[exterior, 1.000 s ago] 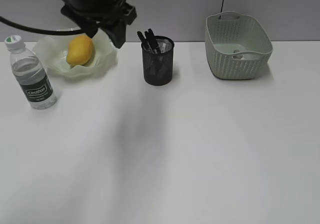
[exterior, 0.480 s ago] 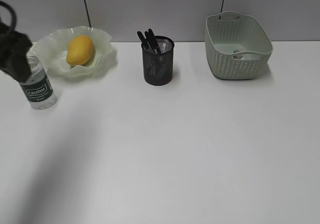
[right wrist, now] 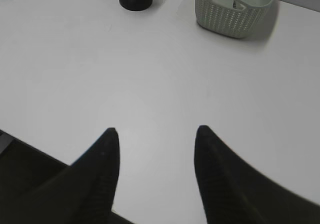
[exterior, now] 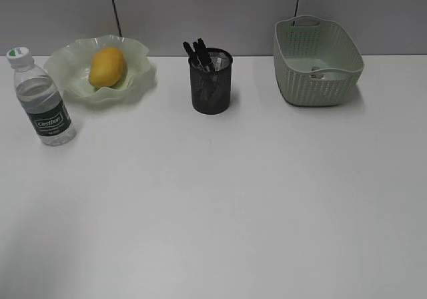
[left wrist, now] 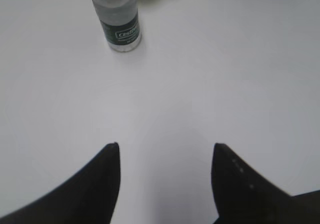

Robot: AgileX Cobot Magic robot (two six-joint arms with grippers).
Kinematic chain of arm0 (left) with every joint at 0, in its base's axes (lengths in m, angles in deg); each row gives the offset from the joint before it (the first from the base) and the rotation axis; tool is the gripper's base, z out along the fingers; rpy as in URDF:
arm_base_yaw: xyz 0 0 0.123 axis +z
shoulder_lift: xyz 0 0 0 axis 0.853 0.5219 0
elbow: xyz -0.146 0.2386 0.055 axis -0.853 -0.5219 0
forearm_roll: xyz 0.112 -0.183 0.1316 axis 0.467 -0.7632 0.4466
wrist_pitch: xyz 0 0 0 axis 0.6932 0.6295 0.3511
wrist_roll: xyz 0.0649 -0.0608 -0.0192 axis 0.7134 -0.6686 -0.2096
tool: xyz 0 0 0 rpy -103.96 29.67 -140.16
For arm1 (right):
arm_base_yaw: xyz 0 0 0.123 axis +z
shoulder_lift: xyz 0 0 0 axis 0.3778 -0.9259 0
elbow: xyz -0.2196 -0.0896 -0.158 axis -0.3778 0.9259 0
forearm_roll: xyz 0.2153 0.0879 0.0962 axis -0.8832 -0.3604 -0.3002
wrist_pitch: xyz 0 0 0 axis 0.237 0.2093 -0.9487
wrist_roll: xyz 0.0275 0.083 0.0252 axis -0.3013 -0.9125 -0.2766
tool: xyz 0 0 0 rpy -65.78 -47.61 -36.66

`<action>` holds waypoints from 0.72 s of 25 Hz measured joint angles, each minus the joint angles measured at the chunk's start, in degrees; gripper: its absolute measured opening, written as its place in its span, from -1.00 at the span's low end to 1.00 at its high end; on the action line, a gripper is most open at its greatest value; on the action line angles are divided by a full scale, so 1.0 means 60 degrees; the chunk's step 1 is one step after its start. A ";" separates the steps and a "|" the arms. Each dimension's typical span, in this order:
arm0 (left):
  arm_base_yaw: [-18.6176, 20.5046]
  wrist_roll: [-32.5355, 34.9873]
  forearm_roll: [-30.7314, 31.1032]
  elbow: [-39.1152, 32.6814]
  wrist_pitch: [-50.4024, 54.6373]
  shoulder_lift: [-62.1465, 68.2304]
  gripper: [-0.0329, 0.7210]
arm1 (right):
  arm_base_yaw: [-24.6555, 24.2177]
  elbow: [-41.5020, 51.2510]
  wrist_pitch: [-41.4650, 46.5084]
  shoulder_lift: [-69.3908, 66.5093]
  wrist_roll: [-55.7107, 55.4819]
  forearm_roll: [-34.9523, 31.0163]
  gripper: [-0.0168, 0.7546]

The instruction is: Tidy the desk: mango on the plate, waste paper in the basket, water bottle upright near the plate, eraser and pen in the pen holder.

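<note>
Two grippers show only in my wrist cameras, and both hang over bare white worktop (exterior: pixel 220 205) with nothing between their fingers. From the largest thing down: the worktop carries everything, and the pale green basket (exterior: pixel 319 62) stands at its far right edge against the wall. I can see a small greyish wad inside it, the waste paper (exterior: pixel 315 75), lying on the basket floor. At the far left sits the ruffled green plate (exterior: pixel 137 62), with the yellow mango (exterior: pixel 107 67) lying in it. The water bottle (exterior: pixel 41 99) stands upright just in front of the plate's left side, white cap on top, dark label facing me. Between plate and basket stands the black mesh pen holder (exterior: pixel 211 82), with dark pen ends (exterior: pixel 198 51) sticking out of its top and leaning left; I cannot make out an eraser in there. My left gripper (left wrist: pixel 165 146) has its jaws spread wide apart and empty, with the bottle well ahead of it. My right gripper (right wrist: pixel 156 131) is likewise spread and holds nothing.
</note>
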 joint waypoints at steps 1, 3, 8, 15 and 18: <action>0.0000 0.0000 -0.0069 -0.0213 -0.0035 -0.0493 0.25 | 0.0000 0.0000 0.0000 0.0000 0.0000 0.0000 0.07; 0.0000 0.0000 -0.0209 -0.0676 -0.0018 -0.1516 0.25 | 0.0000 0.0000 0.0000 0.0000 0.0000 0.0000 0.07; 0.0000 0.0007 -0.0596 -0.1499 0.0679 -0.3992 0.25 | 0.0000 0.0000 0.0052 0.0000 -0.0009 -0.0010 0.07; 0.0000 0.0404 -0.0647 -0.1976 0.1774 -0.5821 0.27 | 0.0000 -0.0050 0.0966 0.0000 -0.0009 -0.0019 0.07; 0.0000 0.0496 -0.0698 -0.2081 0.1837 -0.5890 0.35 | 0.0000 -0.0050 0.1030 0.0000 -0.0009 0.0030 0.07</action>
